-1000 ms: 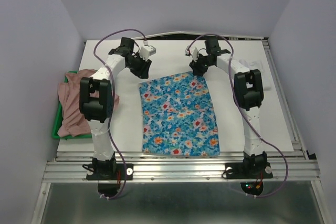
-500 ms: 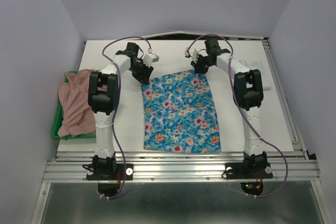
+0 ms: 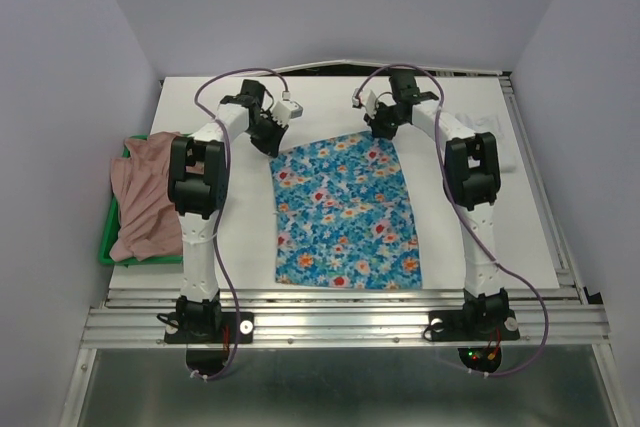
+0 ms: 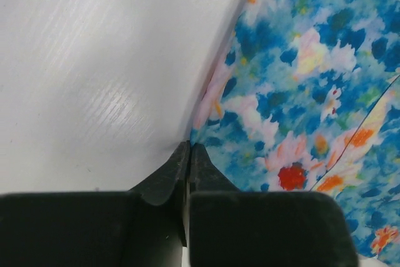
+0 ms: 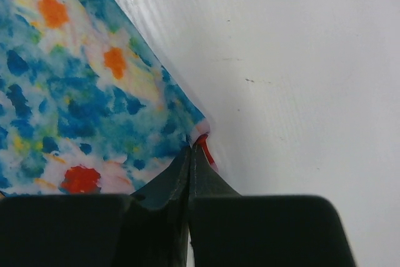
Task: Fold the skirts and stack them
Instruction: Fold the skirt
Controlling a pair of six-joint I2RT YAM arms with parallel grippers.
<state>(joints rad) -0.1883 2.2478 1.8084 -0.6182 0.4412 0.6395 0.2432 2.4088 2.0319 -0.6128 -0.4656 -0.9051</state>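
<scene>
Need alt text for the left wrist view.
The left tool, fingers closed together, pinches the corner of the floral skirt lying on the white table. Cloth fills the right of the frame, bare table the left.

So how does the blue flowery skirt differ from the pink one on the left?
The blue skirt is flower-printed; the pink skirt is plain. The blue skirt lies spread flat on the table; the pink skirt sits bunched up in the green tray. The left fingers and right fingers pinch the blue skirt's far corners; nothing grips the pink skirt. Both are soft cloth.
</scene>
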